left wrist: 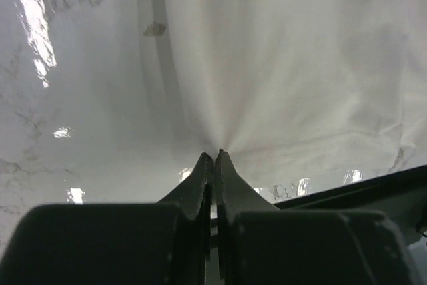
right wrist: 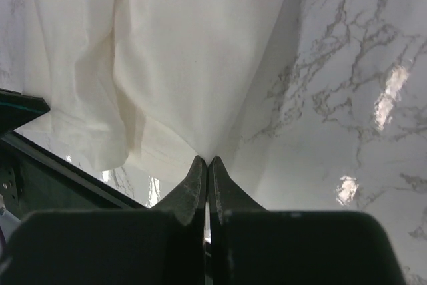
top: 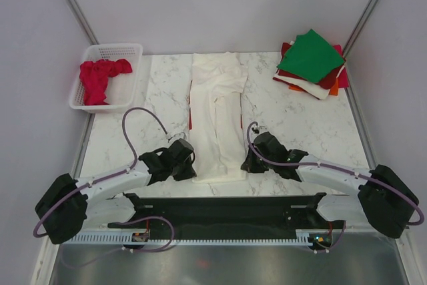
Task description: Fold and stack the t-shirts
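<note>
At the near edge of the table (top: 293, 131), I have both tools clamped onto the cream-white t-shirt (top: 217, 108). The left gripper (left wrist: 213, 155) pinches its near-left hem corner and the right gripper (right wrist: 203, 160) the near-right one. The shirt lies as a long narrow strip down the table's middle, sides folded in, rumpled toward the far edge. I'd raise both corners evenly, keep the hem taut, and carry it toward the far edge without dragging. The folded t-shirts (top: 312, 61) sit stacked at the far right corner.

Overhead, two wrist close-ups, shared t-shirt (top: 217, 121)
</note>
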Robot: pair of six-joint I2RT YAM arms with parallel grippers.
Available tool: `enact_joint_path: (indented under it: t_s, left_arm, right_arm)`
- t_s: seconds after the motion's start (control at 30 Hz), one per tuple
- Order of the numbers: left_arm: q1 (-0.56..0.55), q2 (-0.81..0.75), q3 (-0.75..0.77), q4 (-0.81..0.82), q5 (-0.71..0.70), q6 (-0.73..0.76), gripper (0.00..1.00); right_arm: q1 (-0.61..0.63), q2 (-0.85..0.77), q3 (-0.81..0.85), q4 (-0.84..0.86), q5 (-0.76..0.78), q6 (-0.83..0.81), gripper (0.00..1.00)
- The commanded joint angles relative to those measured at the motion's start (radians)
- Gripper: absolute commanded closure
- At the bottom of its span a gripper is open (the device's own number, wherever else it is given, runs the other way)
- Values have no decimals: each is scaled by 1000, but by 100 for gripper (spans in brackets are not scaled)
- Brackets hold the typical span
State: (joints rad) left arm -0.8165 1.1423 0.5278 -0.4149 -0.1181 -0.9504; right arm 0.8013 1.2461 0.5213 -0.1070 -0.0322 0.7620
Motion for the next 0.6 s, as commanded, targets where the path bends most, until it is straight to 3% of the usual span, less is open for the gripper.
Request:
enact_joint_path:
  t_s: [0.0,0.27,0.57]
  left_arm:
    - [-47,-68,-61,-4,38,-116,98]
    - [-61,-263,-100,-150,58,-117,98]
    - [-70,-239,-29,-225,60,-116,98]
  right_arm:
    - [-1,-100,-23,-134,49,-13,100]
    - [-1,-226,-63,-207,49,31,100]
    - [-1,-183,-7,-215,35,28,100]
